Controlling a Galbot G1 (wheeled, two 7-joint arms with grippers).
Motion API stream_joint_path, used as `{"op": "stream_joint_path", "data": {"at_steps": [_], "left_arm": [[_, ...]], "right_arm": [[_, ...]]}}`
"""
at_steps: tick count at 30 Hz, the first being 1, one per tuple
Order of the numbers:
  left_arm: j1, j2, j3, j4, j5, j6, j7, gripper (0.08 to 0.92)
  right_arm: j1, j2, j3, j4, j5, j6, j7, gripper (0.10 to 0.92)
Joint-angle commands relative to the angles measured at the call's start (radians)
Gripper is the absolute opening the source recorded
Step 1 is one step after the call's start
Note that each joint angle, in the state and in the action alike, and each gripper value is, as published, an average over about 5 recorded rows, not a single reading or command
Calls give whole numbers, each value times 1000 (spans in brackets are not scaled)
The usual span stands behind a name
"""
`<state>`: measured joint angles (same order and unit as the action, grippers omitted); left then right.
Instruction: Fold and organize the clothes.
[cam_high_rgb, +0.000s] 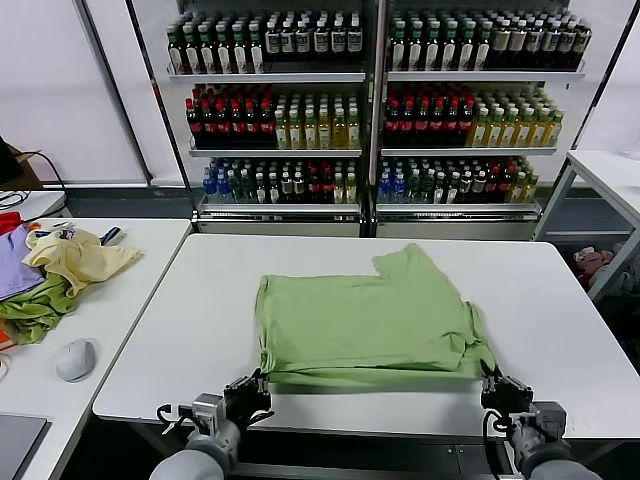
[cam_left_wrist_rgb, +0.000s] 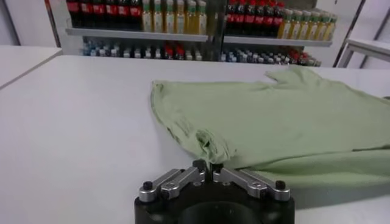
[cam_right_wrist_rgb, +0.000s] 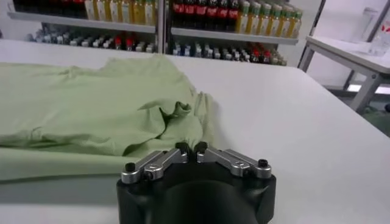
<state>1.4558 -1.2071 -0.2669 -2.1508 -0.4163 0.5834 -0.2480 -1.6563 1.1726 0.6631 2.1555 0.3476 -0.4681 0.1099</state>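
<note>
Two grippers, each pinching one near corner of one light sage-green cotton shirt.
Left gripper (cam_high_rgb: 258, 385) holds the near-left corner, right gripper (cam_high_rgb: 493, 380) the near-right; the shirt (cam_high_rgb: 370, 318) lies mid-bench on the white bench (cam_high_rgb: 180, 350).

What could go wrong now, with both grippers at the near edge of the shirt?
1. The left gripper is shut on only a small pinch of the shirt corner; the cloth may slip out when lifted.
2. The right gripper is shut beside its bunched corner; whether it holds cloth is unclear, so one side may stay behind and the fold go crooked.
3. Both corners lie close to the near table edge, so loose cloth could slide off.
</note>
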Motion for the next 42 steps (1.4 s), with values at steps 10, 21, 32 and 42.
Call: {"op": "stream_joint_path", "data": {"at_steps": [10, 21, 32, 42], "left_arm": [[161, 30, -10, -101, 139, 1, 23, 196], [50, 54, -56, -107, 68, -1, -19, 498], [-309, 36, 6, 147, -77, -9, -93, 798], [-644, -25, 94, 490, -66, -7, -107, 823]], "right_arm": [[-167, 46, -19, 84, -142, 4, -2, 269], [-45, 17, 9, 144, -99, 135, -8, 588], [490, -56, -114, -189, 44, 36, 49, 818], [945, -31, -363, -646, 84, -13, 53, 823]]}}
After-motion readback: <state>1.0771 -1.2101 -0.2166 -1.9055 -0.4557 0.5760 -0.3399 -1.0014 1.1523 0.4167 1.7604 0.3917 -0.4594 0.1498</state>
